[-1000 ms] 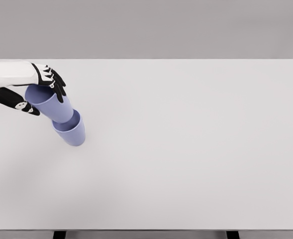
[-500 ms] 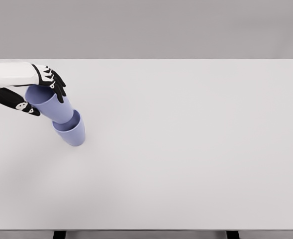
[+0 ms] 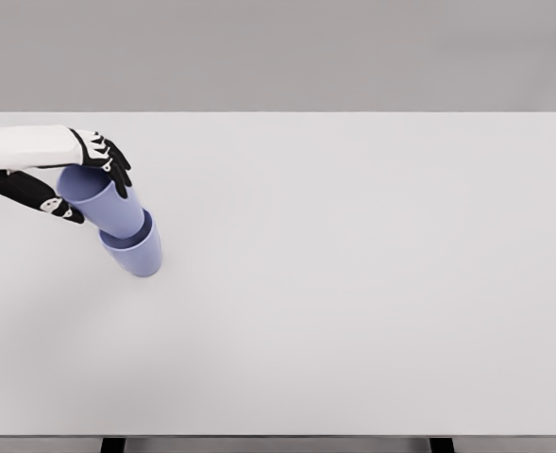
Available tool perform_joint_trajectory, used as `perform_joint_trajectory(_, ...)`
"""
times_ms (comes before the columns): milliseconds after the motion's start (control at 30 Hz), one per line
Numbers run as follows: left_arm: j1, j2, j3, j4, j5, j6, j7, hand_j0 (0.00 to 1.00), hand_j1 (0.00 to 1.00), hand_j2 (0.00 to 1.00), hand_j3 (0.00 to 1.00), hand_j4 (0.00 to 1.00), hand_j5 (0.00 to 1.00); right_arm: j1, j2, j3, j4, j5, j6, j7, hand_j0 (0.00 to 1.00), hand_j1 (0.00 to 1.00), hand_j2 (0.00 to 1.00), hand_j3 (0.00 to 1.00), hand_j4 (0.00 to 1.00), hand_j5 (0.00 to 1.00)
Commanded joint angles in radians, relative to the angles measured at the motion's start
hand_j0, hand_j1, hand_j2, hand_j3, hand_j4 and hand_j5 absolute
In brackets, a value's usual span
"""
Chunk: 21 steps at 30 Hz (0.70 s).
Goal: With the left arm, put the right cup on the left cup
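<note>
L hand (image 3: 75, 179) comes in from the left edge, white forearm w/ black-and-white fingers (image 3: 112, 162), and is clamped round the upper cup (image 3: 103, 200) near its rim: fingers curl over the far/top side, thumb (image 3: 42, 193) runs along the near/lower side, so the cup's pinched between them. That upper cup, pale blue-purple, is tilted, its mouth up-left toward the hand and its base pointing down-right. The base sits inside the mouth of the lower cup (image 3: 136, 253), same colour, which stands on the white surface (image 3: 353, 283) in the left part of the view, approx upright, leaning only slightly if at all. Upper cup isn't fully nested; most of its body sticks out above the lower one's rim, at an angle to it, w/ the rim of the lower cup showing as a darker crescent round the inserted base. Can't tell how deep the base goes, or whether it touches the inner wall all the way round. The hand is apart from the lower cup; only the upper one is in its grip. A faint soft shadow lies on the surface below-left of the cups. Behind the surface's far edge is a plain grey backdrop; at the bottom edge, two dark legs (image 3: 113, 444) peek out under the near edge.
</note>
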Motion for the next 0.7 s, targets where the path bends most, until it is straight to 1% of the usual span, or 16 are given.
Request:
perform_joint_trajectory(0, 0.000, -0.003, 0.002, 0.002, 0.007, 0.003, 0.001, 0.58, 0.58, 0.58, 0.58, 0.58, 0.58, 0.000, 0.000, 0.000, 0.000, 0.000, 0.000, 0.000, 1.00, 1.00, 1.00, 1.00, 1.00, 1.00)
perform_joint_trajectory(67, 0.014, -0.002, 0.010, 0.004, 0.005, 0.003, 0.001, 0.58, 0.58, 0.58, 0.58, 0.58, 0.58, 0.000, 0.000, 0.000, 0.000, 0.000, 0.000, 0.000, 1.00, 1.00, 1.00, 1.00, 1.00, 1.00)
perform_joint_trajectory(233, 0.014, -0.002, 0.011, 0.007, -0.004, 0.003, 0.001, 0.59, 0.59, 0.59, 0.59, 0.59, 0.59, 0.000, 0.000, 0.000, 0.000, 0.000, 0.000, 0.000, 1.00, 1.00, 1.00, 1.00, 1.00, 1.00)
perform_joint_trajectory(367, 0.014, -0.003, 0.013, 0.015, -0.008, 0.003, 0.001, 0.68, 0.68, 0.68, 0.68, 0.68, 0.68, 0.000, 0.000, 0.000, 0.000, 0.000, 0.000, 0.000, 1.00, 1.00, 1.00, 1.00, 1.00, 1.00)
perform_joint_trajectory(500, 0.014, -0.003, 0.016, 0.024, -0.022, 0.003, 0.001, 0.69, 0.69, 0.69, 0.69, 0.69, 0.69, 0.000, 0.000, 0.000, 0.000, 0.000, 0.000, 0.000, 1.00, 1.00, 1.00, 1.00, 1.00, 1.00)
perform_joint_trajectory(533, 0.014, -0.003, 0.016, 0.024, -0.019, 0.003, 0.001, 0.80, 0.80, 0.80, 0.80, 0.80, 0.80, 0.000, 0.000, 0.000, 0.000, 0.000, 0.000, 0.000, 1.00, 1.00, 1.00, 1.00, 1.00, 1.00)
perform_joint_trajectory(567, 0.014, -0.003, 0.016, 0.024, -0.019, 0.003, 0.001, 0.96, 0.96, 0.96, 0.96, 0.96, 0.96, 0.000, 0.000, 0.000, 0.000, 0.000, 0.000, 0.000, 1.00, 1.00, 1.00, 1.00, 1.00, 1.00)
perform_joint_trajectory(600, 0.014, -0.002, 0.016, 0.021, -0.019, 0.003, 0.001, 1.00, 1.00, 1.00, 1.00, 1.00, 1.00, 0.000, 0.000, 0.000, 0.000, 0.000, 0.000, 0.000, 1.00, 1.00, 1.00, 1.00, 1.00, 1.00)
perform_joint_trajectory(667, 0.015, -0.002, 0.016, 0.018, -0.018, 0.003, 0.001, 1.00, 1.00, 1.00, 1.00, 1.00, 1.00, 0.000, 0.000, 0.000, 0.000, 0.000, 0.000, 0.000, 1.00, 1.00, 1.00, 1.00, 1.00, 1.00)
